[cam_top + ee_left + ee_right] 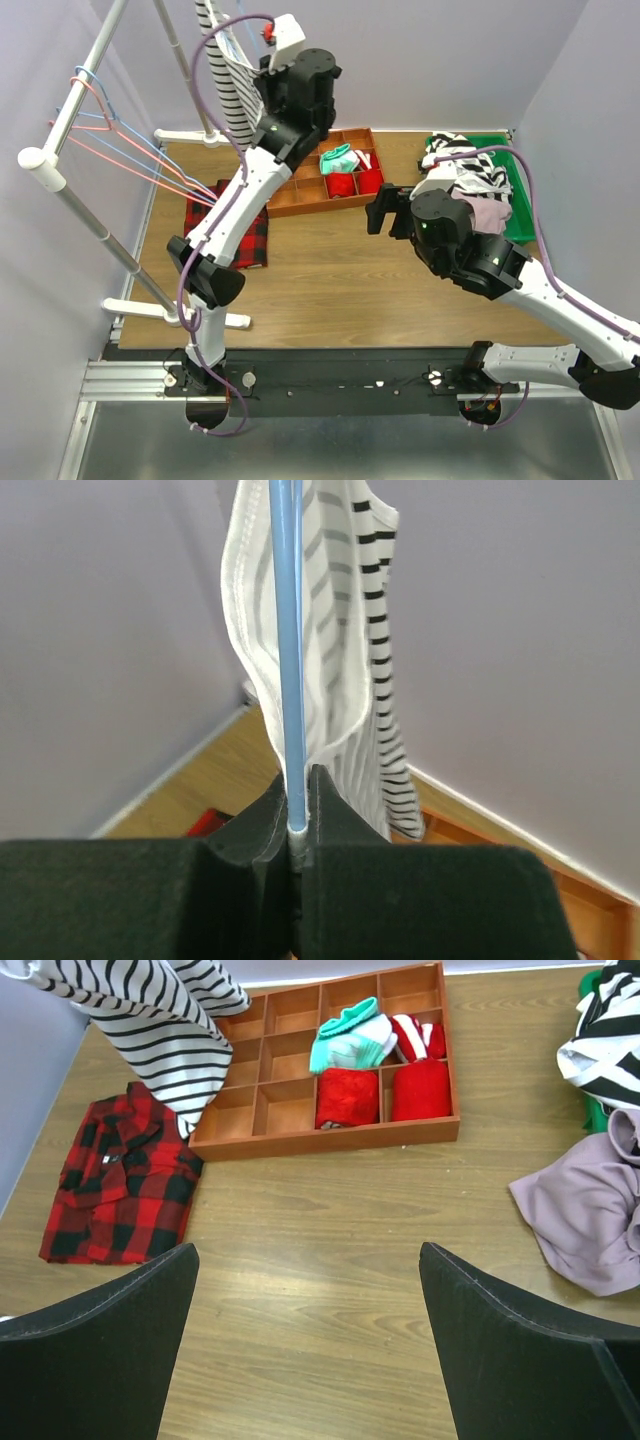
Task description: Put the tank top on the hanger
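Left jaws pinching hanger (291, 630) with tank top (345, 630), right jaws apart, divided tray (330, 1138) holding socks (352, 1038)

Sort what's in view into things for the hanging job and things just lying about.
For the job: tank top, light-blue hanger, left pincer shut on the hanger wire, right pincer open and empty.
Lying about: plaid shirt, wooden tray with socks, lilac garment, broad-striped garment, pink-red hangers.
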